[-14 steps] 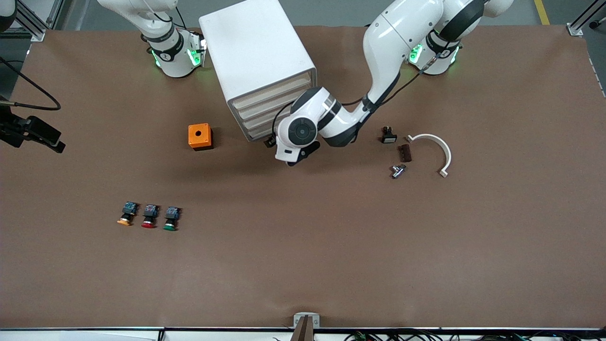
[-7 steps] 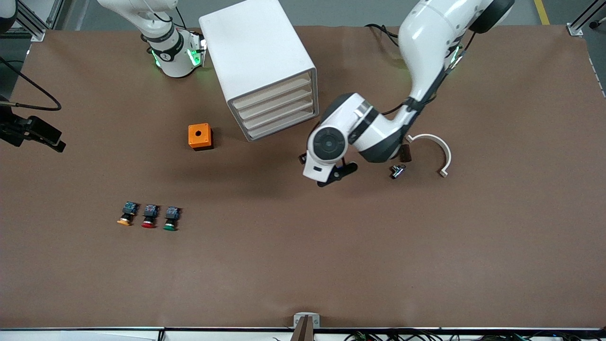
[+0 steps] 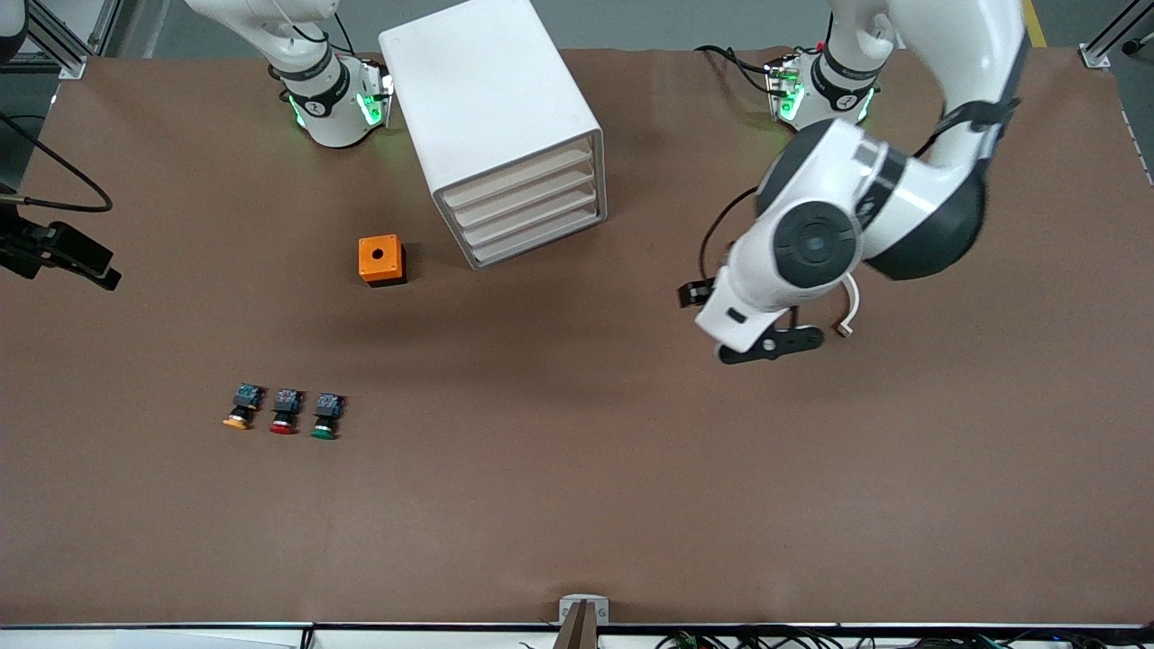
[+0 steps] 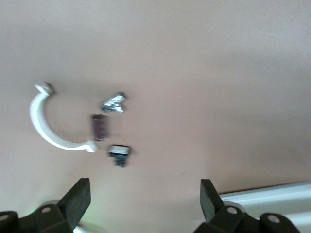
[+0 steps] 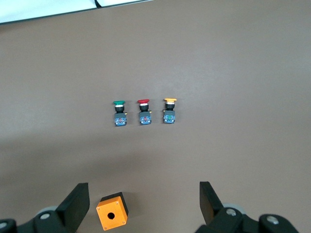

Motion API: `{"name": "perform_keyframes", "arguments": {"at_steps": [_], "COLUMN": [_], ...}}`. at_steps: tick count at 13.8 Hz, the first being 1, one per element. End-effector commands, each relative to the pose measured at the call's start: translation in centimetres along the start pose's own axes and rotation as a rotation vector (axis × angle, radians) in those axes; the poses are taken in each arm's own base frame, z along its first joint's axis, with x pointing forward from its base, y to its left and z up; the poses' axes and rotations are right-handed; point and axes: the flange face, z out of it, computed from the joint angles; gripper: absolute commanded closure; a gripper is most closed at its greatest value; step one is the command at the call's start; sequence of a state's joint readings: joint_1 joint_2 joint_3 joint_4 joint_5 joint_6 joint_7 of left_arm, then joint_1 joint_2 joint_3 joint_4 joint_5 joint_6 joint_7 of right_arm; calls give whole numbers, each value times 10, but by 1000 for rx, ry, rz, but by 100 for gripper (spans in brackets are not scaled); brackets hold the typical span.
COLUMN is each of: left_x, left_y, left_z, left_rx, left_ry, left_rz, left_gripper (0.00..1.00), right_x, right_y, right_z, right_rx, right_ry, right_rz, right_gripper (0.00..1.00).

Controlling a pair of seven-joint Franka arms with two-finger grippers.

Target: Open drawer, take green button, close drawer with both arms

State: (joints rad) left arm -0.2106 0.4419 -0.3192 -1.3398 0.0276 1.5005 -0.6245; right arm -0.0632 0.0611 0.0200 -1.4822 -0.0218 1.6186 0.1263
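The white cabinet (image 3: 491, 108) stands near the robots' bases, and its four cream-fronted drawers all sit flush. The drawer (image 3: 534, 223), third from the top, is shut. The green-capped button (image 3: 324, 418) lies on the table beside a red-capped and a yellow-capped one; it also shows in the right wrist view (image 5: 118, 112). My left gripper (image 3: 744, 322) hangs open and empty over small parts toward the left arm's end of the table, its fingers wide apart in the left wrist view (image 4: 143, 194). My right gripper (image 5: 143, 196) is open and empty, high over the orange box (image 5: 112, 211); it is at the left edge of the front view.
The orange box (image 3: 380, 260) sits beside the cabinet toward the right arm's end. The red-capped (image 3: 283, 413) and yellow-capped (image 3: 241, 408) buttons lie in a row. Under the left gripper lie a white curved clamp (image 4: 48, 128), a metal part (image 4: 114, 103), a brown part (image 4: 98, 127) and a black part (image 4: 119, 152).
The left arm has swung away from the cabinet's front toward its own end of the table and risen over the small parts. The drawers stay shut. The right arm has not moved.
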Motion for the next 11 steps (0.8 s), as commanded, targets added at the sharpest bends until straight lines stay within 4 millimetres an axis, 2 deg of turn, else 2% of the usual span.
{"name": "perform_keyframes", "arguments": {"at_steps": [1,4,7,8,11], "left_x": [-7,-20,-24,-27,-37], "left_y": [-72,-143,-190,-198,-200], "left_z": [-33,-51,-55,-57,-50], "left_rx": [20,25,24,25,35], "left_ry": [21,39,49,56,77], "left_rz": [75,86,137,143,146], "left_gripper": [1,1,0,0,0], "right_x": [1,1,0,0,0], "right_y": [9,8,7,7,6], "right_z": [-4,-4,-6,-7,-7], "right_rx": [-12,-15,-16,-17,-16], "right_ry": [1,0,5,8,13], "right_rz": [14,14,13,11,4], "right_gripper": [0,0,0,0,0]}}
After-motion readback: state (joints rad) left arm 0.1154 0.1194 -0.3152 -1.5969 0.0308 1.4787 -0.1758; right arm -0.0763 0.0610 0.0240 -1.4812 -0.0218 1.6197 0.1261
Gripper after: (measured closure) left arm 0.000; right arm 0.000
